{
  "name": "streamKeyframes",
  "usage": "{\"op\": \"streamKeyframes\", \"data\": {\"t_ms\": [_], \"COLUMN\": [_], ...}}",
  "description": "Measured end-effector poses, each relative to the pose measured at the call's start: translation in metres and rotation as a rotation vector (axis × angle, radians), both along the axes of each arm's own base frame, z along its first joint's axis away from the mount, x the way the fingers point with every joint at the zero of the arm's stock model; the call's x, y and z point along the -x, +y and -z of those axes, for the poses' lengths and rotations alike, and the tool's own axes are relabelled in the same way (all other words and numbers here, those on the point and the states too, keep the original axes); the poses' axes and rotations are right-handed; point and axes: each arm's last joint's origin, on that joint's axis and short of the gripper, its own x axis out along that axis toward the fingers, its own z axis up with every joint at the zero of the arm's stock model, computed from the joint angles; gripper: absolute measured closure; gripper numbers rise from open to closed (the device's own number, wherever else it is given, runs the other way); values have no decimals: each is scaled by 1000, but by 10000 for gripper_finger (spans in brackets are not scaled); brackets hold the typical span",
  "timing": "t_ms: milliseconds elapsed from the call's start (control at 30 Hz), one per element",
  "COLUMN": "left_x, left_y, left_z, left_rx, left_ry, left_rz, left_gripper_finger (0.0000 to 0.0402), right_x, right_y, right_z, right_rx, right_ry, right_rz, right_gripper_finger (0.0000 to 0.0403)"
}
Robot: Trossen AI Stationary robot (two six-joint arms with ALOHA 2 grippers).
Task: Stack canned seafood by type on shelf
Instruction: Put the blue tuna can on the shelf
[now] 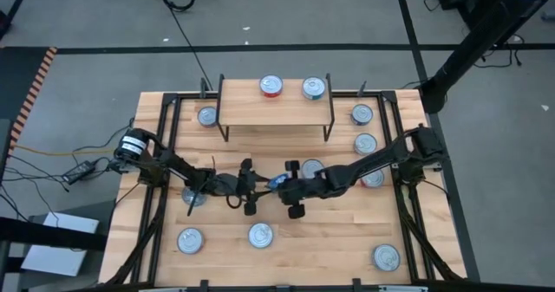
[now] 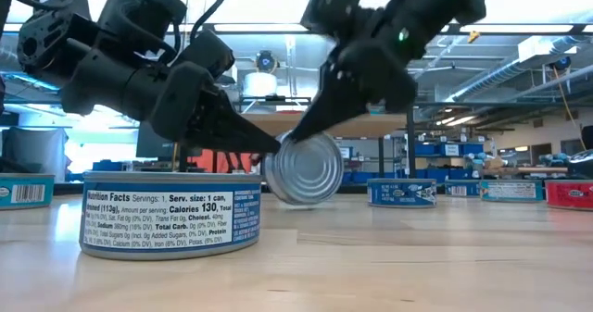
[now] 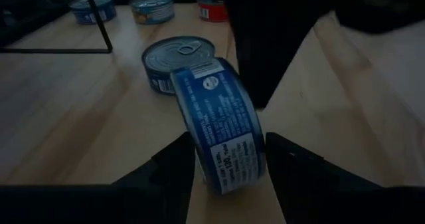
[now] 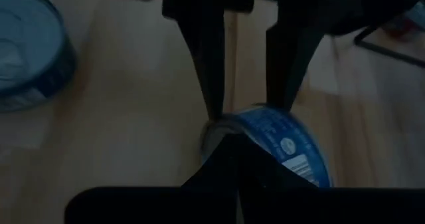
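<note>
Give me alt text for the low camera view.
Two dark grippers, left and right, meet on a blue tin tipped on edge above the wooden table. Another blue tin sits in the foreground.

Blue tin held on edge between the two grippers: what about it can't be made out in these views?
- High view: the blue tin is nearly covered by the left gripper and right gripper.
- Left wrist view: some of its label is too dark and small to read.
- Right wrist view: dark fingers cover its rim.

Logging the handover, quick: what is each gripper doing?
Left gripper: part open around the blue can, held on edge.
Right gripper: shut, pinching the same can's rim.
</note>
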Motion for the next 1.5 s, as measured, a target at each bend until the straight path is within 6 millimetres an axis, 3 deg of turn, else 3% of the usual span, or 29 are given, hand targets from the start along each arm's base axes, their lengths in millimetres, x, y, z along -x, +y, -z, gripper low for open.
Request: {"op": "streamKeyframes", "data": {"t_ms": [167,367,567,933,1100,1500], "left_x": [0,0,0,-2,0,1], "left_y": [0,0,0,0,1,4], "left_z": [0,0,-1,-3,1,5], "left_rx": [32,76,101,117,73,17], "left_ry": [-6,-10,-20,-43,-4,42], "left_rz": [-10,-25,-35,-42,-75,-76], "left_gripper_finger": [217,217,207,127,119,120], "right_x": [10,19,14,-8,-13,2], "right_y": [1,0,3,-5,-5,9], "right_z": [-21,-21,-7,21,17,-12], "right_rx": [-35,-85,-140,-57,-73,-64], "right_ry": [-7,69,107,11,-57,-76], "right_rz": [7,7,-40,62,73,32], "right_gripper_finger": [392,387,391,390,390,384]}}
